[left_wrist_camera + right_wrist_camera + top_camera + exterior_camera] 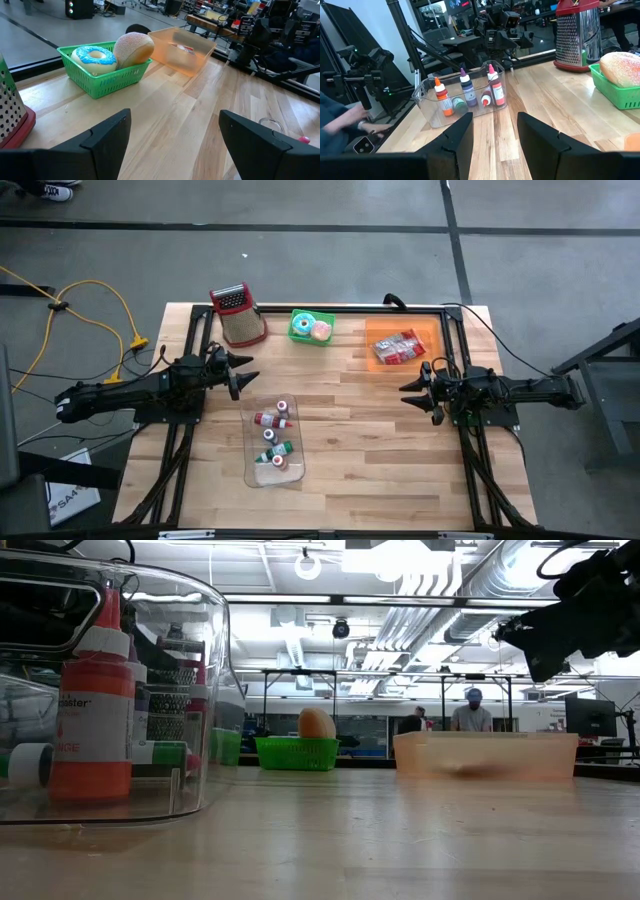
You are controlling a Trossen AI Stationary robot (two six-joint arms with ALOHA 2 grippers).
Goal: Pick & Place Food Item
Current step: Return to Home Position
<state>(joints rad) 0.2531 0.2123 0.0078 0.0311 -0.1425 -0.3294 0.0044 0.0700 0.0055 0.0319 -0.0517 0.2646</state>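
Note:
A green basket (312,327) stands at the table's far edge, holding a blue-iced donut (94,55) and a round pale bun (132,47). To its right is an orange translucent tray (430,332) with red-packaged items (400,347). My left gripper (243,375) waits open at the table's left, above the wood, pointing toward the basket and the tray, with nothing between its fingers (175,117). My right gripper (412,392) hovers open at the right, near the orange tray, its fingers (495,120) facing the left arm and touching nothing.
A clear bin (273,442) with several coloured bottles lies left of the middle of the table toward its near edge. A metal grater with a red base (238,315) stands at the far left. Bare wood lies between the two grippers. People show in the room beyond.

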